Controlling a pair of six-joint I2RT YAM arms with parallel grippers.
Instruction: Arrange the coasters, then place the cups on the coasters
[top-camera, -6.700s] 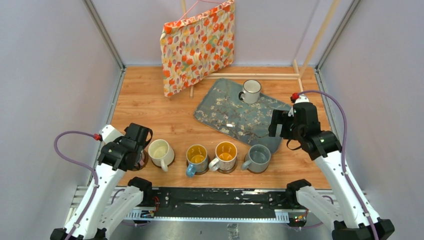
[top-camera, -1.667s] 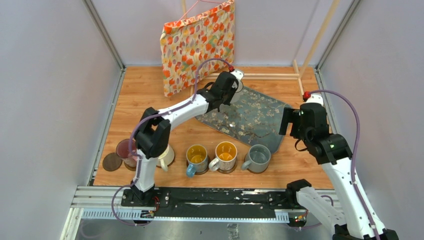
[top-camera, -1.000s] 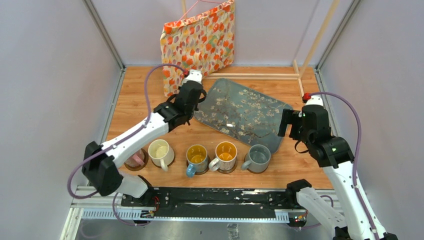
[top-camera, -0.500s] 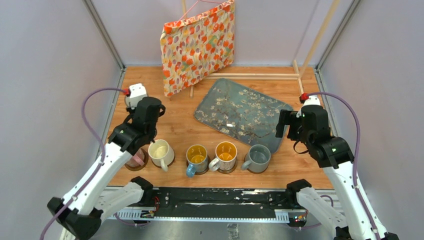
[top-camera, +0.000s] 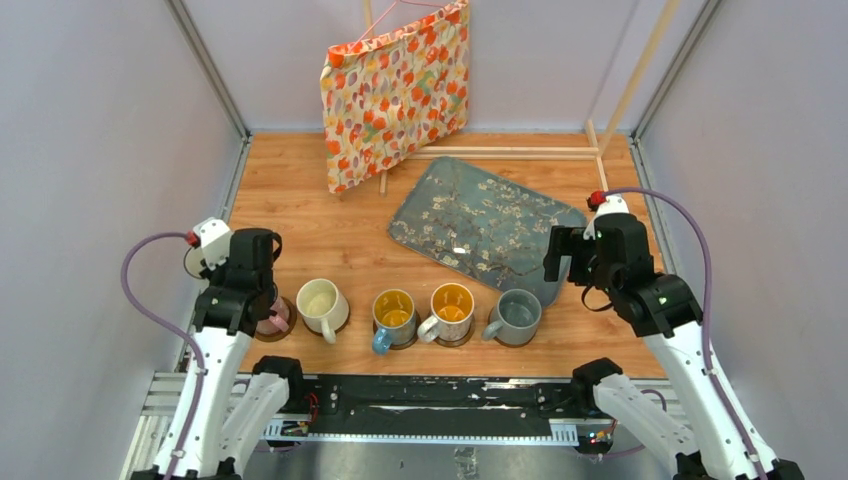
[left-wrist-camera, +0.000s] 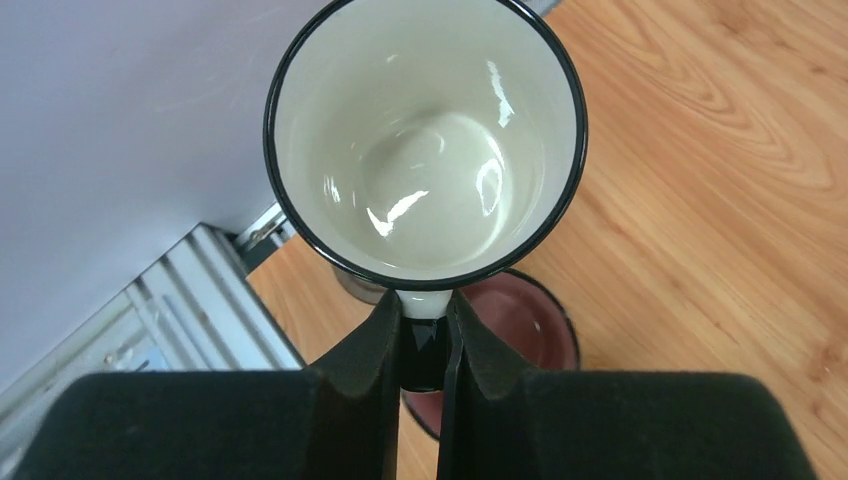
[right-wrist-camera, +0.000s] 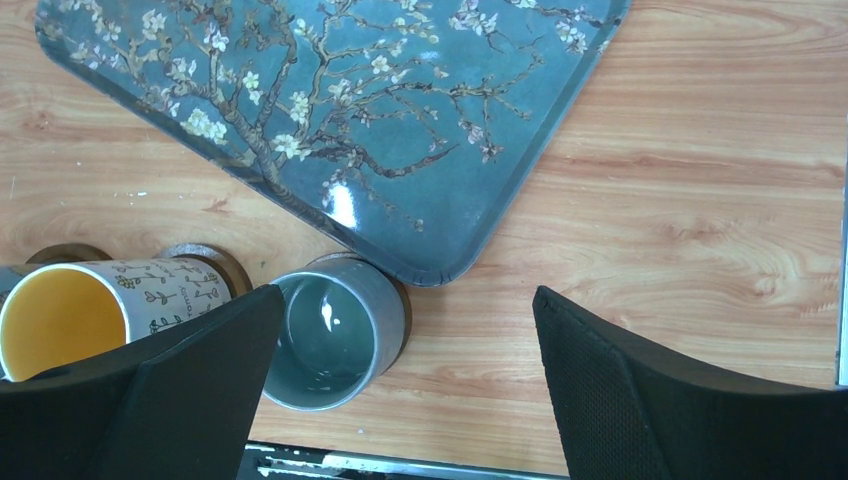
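Observation:
My left gripper (left-wrist-camera: 425, 335) is shut on the handle of the white cup with the dark rim (left-wrist-camera: 425, 140), held upright in the air at the table's near-left, by the wall. Under it stands the pink cup (left-wrist-camera: 525, 320). From above, that gripper (top-camera: 218, 266) hangs just behind the pink cup (top-camera: 270, 318). A row runs rightward: cream cup (top-camera: 320, 300), blue-handled cup (top-camera: 393, 312), yellow-inside cup (top-camera: 452, 303), grey cup (top-camera: 518, 312), each on a brown coaster (right-wrist-camera: 402, 292). My right gripper (right-wrist-camera: 408, 330) is open and empty in the air by the tray's right end.
The blue-grey floral tray (top-camera: 480, 225) lies behind the row with nothing on it, its near corner over the grey cup's coaster. A floral cloth bag (top-camera: 395, 90) hangs by the back wall beside wooden sticks (top-camera: 520, 152). The metal rail (left-wrist-camera: 190, 300) runs along the near edge.
My left arm has swung the white cup from the back of the table, near the tray, over to the near-left corner. The right arm has barely shifted.

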